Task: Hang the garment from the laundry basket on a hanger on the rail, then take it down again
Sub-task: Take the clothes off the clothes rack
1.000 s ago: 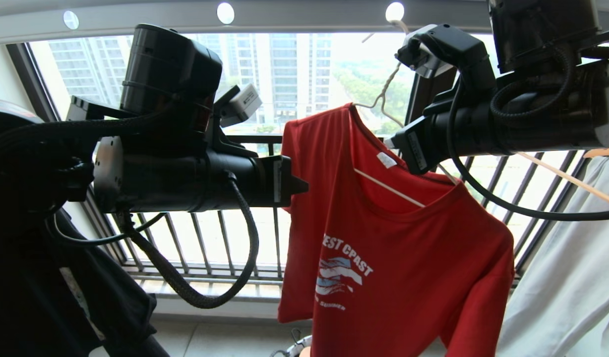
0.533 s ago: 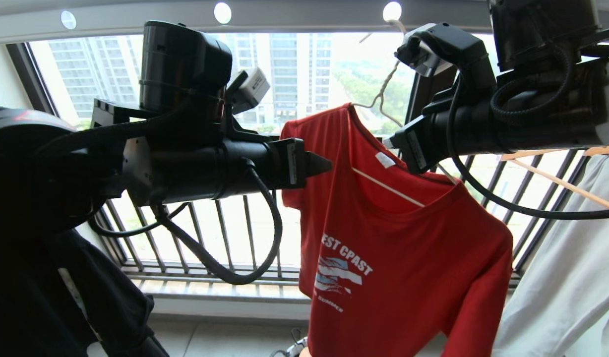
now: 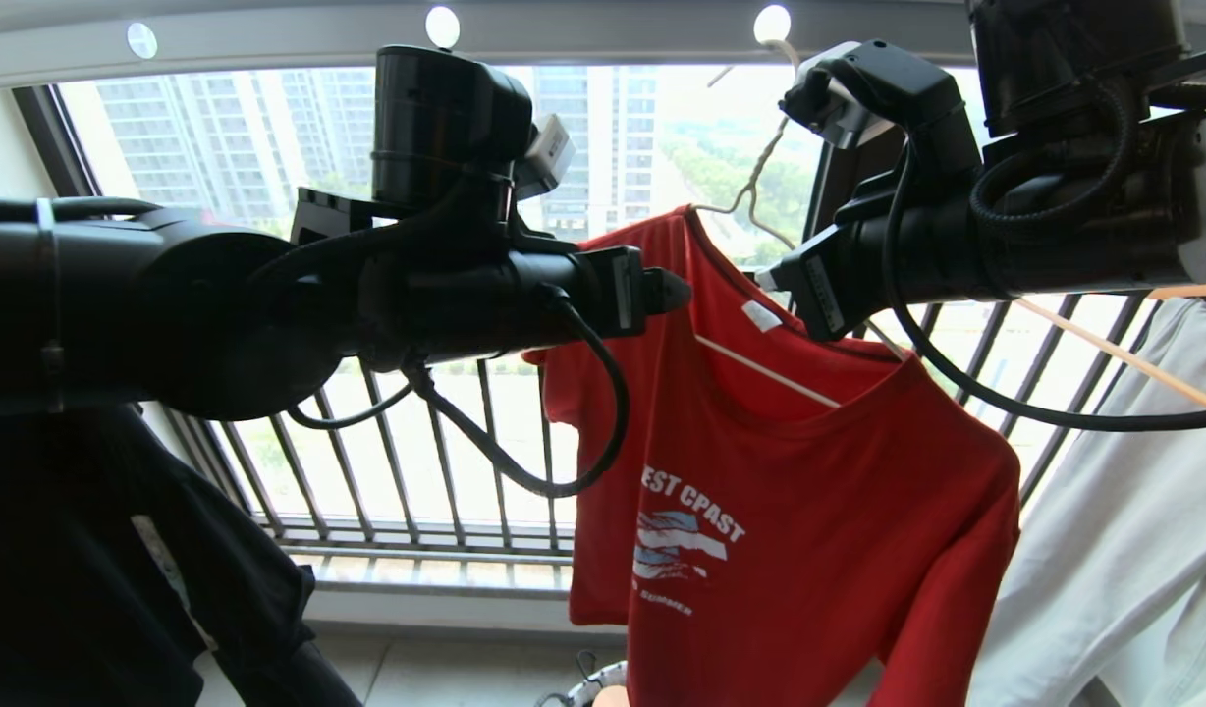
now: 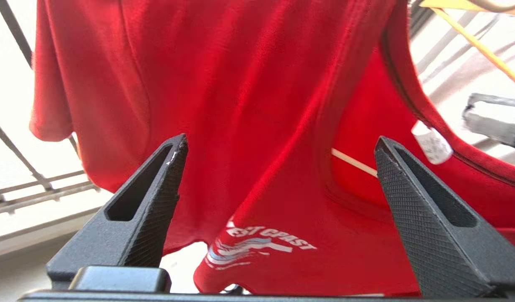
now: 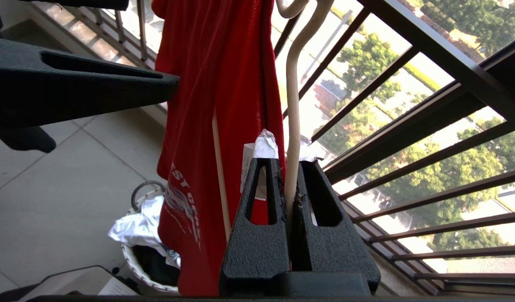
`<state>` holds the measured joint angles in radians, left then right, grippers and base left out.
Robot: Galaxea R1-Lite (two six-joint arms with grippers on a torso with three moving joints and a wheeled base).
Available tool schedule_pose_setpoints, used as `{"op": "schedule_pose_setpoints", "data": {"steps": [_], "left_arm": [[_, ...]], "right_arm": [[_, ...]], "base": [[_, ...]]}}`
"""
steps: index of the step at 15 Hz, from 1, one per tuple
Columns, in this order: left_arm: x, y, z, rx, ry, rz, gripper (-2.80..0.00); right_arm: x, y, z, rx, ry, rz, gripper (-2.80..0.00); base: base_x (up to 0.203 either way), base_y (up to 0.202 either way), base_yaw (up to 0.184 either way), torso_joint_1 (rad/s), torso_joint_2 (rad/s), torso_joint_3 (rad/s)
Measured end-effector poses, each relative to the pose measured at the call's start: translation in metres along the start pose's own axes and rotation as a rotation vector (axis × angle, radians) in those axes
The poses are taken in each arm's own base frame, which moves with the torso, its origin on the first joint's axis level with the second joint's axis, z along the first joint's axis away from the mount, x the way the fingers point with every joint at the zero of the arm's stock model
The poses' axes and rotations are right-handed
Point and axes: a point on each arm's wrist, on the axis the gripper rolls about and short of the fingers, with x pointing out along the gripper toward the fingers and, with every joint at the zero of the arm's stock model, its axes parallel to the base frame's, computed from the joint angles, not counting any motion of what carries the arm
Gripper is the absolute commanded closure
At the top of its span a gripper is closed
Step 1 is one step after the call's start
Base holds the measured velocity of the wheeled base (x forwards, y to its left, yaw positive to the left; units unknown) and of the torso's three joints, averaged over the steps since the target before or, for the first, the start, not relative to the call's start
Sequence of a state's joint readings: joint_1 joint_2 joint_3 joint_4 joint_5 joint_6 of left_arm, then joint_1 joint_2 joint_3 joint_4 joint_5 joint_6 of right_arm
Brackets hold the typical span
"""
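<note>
The red short-sleeved T-shirt with white "WEST CPAST" lettering (image 3: 790,491) hangs on the thin white wire hanger (image 3: 765,371), whose slim curved hook rises to the long grey metal overhead rail pierced by round holes (image 3: 583,34). The hanger's lower wire shows through the neck opening, and the collar's white label sits just beside the right end effector.

The right end effector (image 5: 292,184) has its two dark fingers (image 5: 257,218) pressed together on the hanger's pale stem, which runs up out of the narrow gap between them (a scrap of white material sits at the fingertips). In the head view this arm reaches in from the right, at the shirt's neckline.

The left end effector (image 4: 278,147) is spread wide, with nothing between its textured fingers (image 4: 157,188). It sits close in front of the shirt's shoulder and chest; contact with the cloth cannot be told. In the head view the left arm extends level from the left, its tip at the shirt's upper edge.

The small round laundry basket with a dark tubular rim and white mesh sides (image 5: 136,256) stands on the tiled floor (image 5: 60,201) below, holding white and dark cloth. A white garment (image 3: 1123,550) on a light-wood hanger (image 3: 1123,358) hangs at the right, a black shirt (image 3: 82,579) at the left. The dark barred window railing (image 3: 416,471) lies behind.
</note>
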<state>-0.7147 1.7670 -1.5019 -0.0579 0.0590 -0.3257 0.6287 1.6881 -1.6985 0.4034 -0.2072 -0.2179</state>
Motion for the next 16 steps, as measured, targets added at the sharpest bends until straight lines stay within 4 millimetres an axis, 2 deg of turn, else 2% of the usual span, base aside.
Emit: {"op": "schedule_pose_setpoints", "data": {"steps": [3, 7, 13, 16], "left_arm": [[0.021, 0.003, -0.002, 0.067, -0.041, 0.156, -2.8], [0.035, 0.006, -0.004, 0.079, -0.047, 0.189, -2.8], [0.009, 0.001, -0.011, 0.077, -0.001, 0.121, -2.8], [0.004, -0.001, -0.008, 0.078, -0.011, 0.114, -2.8]], "right_arm": [[0.0, 0.001, 0.0, -0.001, 0.001, 0.003, 0.0], [-0.001, 0.002, 0.0, -0.002, 0.0, 0.005, 0.0], [-0.001, 0.001, 0.0, -0.01, -0.001, 0.005, 0.0], [-0.002, 0.002, 0.001, -0.012, -0.003, 0.008, 0.0]], "base": [[0.0, 0.0, 0.0, 0.0, 0.0, 0.0], [0.0, 0.0, 0.0, -0.01, 0.0, 0.001], [0.0, 0.0, 0.0, 0.0, 0.0, 0.0], [0.0, 0.0, 0.0, 0.0, 0.0, 0.0]]}}
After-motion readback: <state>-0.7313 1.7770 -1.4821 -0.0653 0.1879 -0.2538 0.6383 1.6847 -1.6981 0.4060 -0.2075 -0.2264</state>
